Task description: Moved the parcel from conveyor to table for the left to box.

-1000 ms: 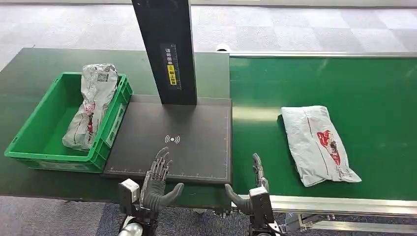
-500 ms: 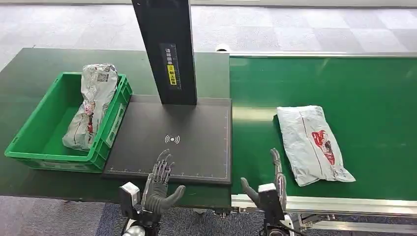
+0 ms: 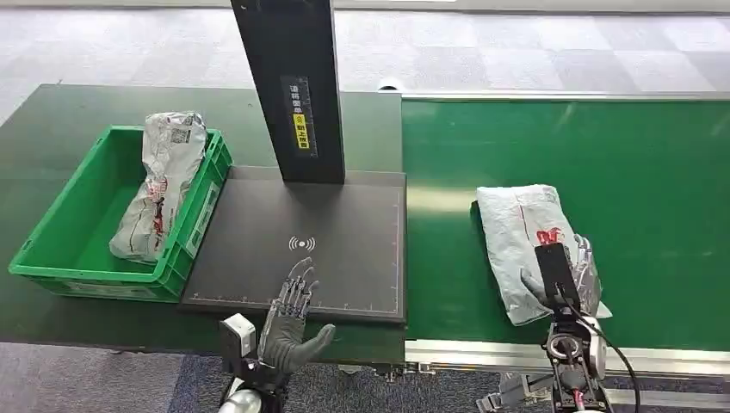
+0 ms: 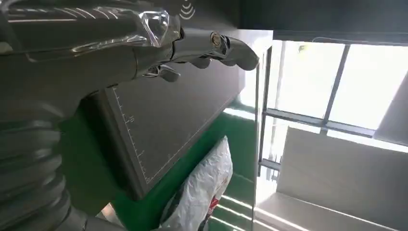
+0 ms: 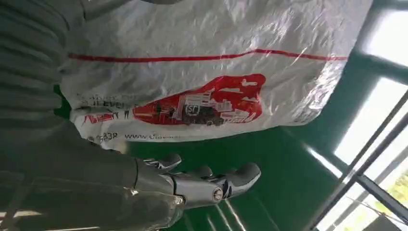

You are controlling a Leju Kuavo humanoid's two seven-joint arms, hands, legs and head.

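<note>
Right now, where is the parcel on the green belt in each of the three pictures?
Head view: parcel right of centre, under the right hand.
Left wrist view: parcel at bottom centre.
Right wrist view: parcel across the upper half.
Shared landmark: green belt.

Both hands, left [image 3: 288, 331] and right [image 3: 568, 280], fingers spread.

Head view high, looking down; wrist views close, tilted; all share parcel [image 3: 527, 245].
</note>
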